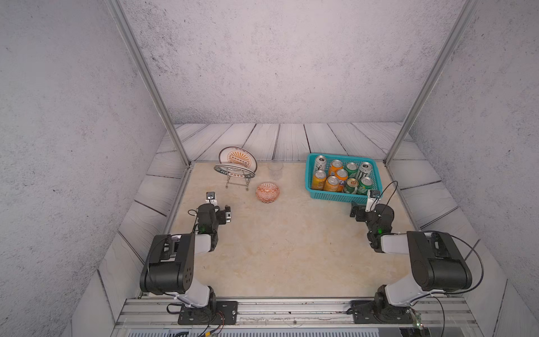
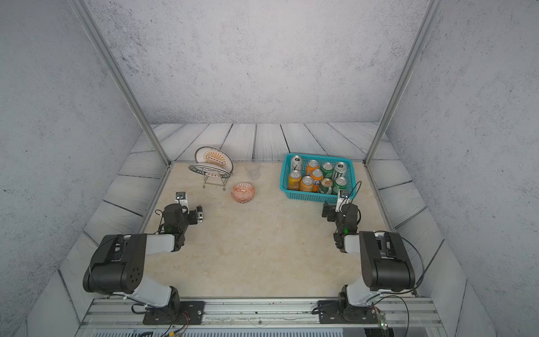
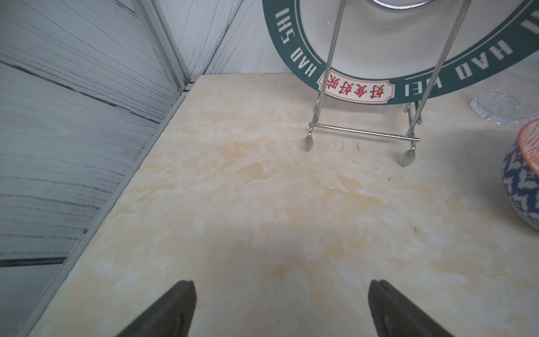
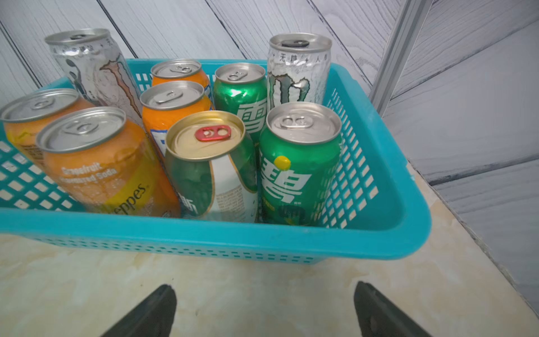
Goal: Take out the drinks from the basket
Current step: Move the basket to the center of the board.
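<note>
My left gripper (image 3: 281, 283) and right gripper (image 4: 264, 287) are both spread wide with nothing in them. All nine drinks (image 4: 239, 96) sit in the basket (image 4: 204, 230) at the table's (image 1: 277, 248) far right corner. One orange can (image 4: 108, 169) reads "Grapefruit" and "Soda", and the plate (image 3: 379, 52) reads "HAO SHI".

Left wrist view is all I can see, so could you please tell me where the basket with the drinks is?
Observer: The basket sits in the far right corner of the table, on the robot's right side.
Operator: Thank you. Has anything been taken out of it yet?
Observer: No, all nine cans are inside it.
Operator: Is the right gripper holding anything?
Observer: No, the right gripper is open and empty, just short of the basket's near wall.
</note>
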Robot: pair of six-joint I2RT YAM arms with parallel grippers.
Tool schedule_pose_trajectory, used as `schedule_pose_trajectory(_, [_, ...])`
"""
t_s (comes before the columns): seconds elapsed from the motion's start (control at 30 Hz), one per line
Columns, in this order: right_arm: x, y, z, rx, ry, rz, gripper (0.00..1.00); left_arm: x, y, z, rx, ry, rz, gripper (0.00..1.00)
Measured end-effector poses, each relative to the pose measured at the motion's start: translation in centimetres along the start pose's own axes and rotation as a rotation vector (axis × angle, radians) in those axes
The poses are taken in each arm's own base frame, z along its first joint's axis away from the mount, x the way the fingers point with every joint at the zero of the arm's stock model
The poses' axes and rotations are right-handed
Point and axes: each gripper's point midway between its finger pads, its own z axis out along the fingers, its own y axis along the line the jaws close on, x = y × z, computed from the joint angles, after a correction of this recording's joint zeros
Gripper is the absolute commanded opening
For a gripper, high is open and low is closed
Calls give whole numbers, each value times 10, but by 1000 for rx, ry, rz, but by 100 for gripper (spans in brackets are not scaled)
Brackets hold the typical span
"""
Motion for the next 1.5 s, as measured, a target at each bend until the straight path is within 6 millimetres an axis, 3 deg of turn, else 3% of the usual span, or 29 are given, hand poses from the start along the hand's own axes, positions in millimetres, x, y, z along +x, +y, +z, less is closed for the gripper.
schedule_pose_trajectory(0.53, [1, -2, -2, 12, -8, 10, 100, -1, 1, -1, -6, -4, -5, 99])
schedule_pose_trajectory(0.63, [11, -6, -9, 35, 5, 20, 99, -8, 4, -11, -18, -28, -15, 99])
schedule_pose_trajectory(0.73, [16, -10, -24, 55, 6, 24, 100, -30, 10, -30, -37, -74, -28, 99])
schedule_pose_trajectory(0.83, [-2, -11, -39, 63, -36, 23, 99, -56, 16, -55, -59, -150, -52, 99])
schedule_pose_trajectory(1.07, [-55, -3, -80, 13, -118, 38, 99, -85, 19, -115, -18, -264, -221, 99])
schedule_pose_trajectory(1.2, [-85, 13, -100, -78, -122, 92, 100, -105, 16, -147, 46, -317, -326, 99])
schedule_pose_trajectory(1.4, [-110, 46, -100, -267, 3, 143, 99, -130, -2, -165, 147, -215, -323, 99])
schedule_pose_trajectory(1.5, [-120, 62, -90, -343, 87, 152, 98, -128, -11, -160, 184, -132, -302, 99])
